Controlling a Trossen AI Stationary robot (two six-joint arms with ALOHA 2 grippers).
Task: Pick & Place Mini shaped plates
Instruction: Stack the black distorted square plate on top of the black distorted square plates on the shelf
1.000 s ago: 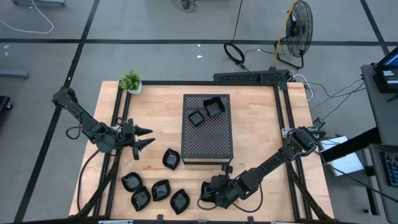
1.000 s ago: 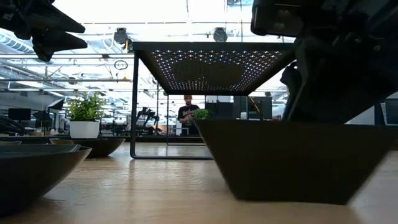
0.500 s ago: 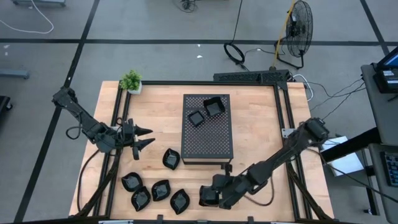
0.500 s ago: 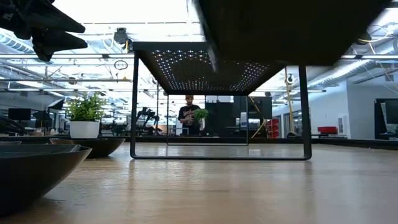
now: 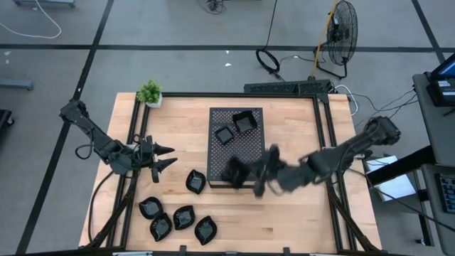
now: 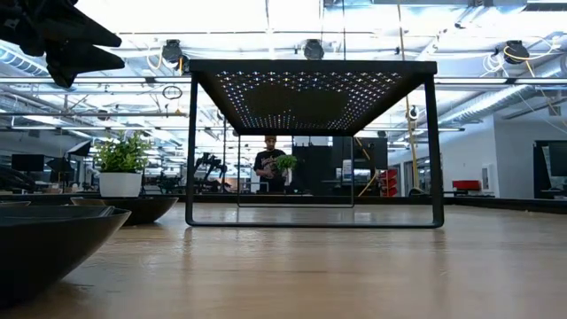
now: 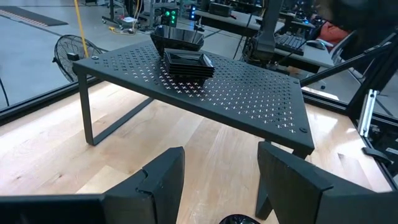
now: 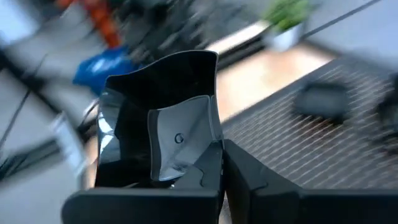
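Note:
My right gripper (image 5: 247, 173) hovers at the near end of the black perforated rack (image 5: 238, 153), shut on a glossy black square plate (image 5: 232, 171); the motion blurs it. One more plate and a stack of plates (image 5: 225, 134) (image 5: 244, 122) sit on the rack's far part. Several plates lie on their bases on the wood near the table's near-left corner, among them a leaf-shaped one (image 5: 196, 180) and another (image 5: 184, 216). My left gripper (image 5: 162, 157) waits open above the table, left of the rack. In the left wrist view its fingers (image 7: 165, 180) point at the rack (image 7: 236, 93). My right gripper pinches the square plate by the rim nearest the fingers (image 8: 186, 158), between its two fingers (image 8: 208, 177). The plate (image 8: 161, 112) stands on edge beyond the fingertips, lifted clear of table and rack. Which face meets which finger, I cannot tell.
A small potted plant (image 5: 149, 92) stands at the table's far left corner. A black frame rail (image 5: 323, 128) runs around the table edges. Bare wood lies right of the rack (image 5: 295, 135). In the low view a person (image 6: 268, 164) stands far behind the rack.
My right gripper has lifted the square plate off the table near the near edge, raised it out of the low view, and swung it quickly toward the far edge, to the rack's near end. It has shut on the plate.

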